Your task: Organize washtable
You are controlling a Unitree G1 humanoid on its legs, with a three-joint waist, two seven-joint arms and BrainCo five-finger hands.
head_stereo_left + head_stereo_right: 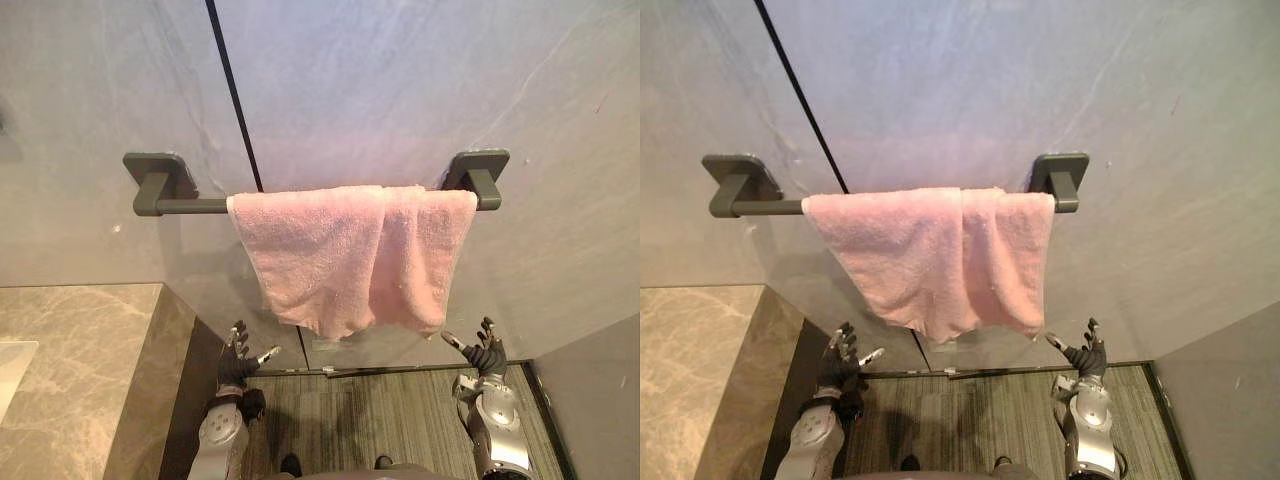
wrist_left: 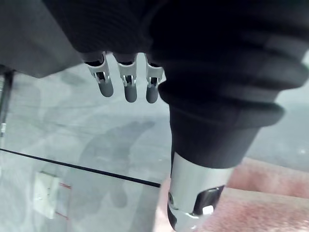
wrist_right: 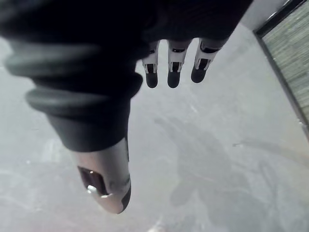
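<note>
I hold left hand (image 1: 235,365) and right hand (image 1: 488,355) below the pink towel (image 1: 350,255), fingers (image 2: 125,91) spread and empty, likely ready to even its lopsided drape

wall (image 1: 400,80): grey stone, black seam (image 1: 233,90) | counter (image 1: 80,345): beige marble | floor (image 1: 370,420): grey striped
</note>
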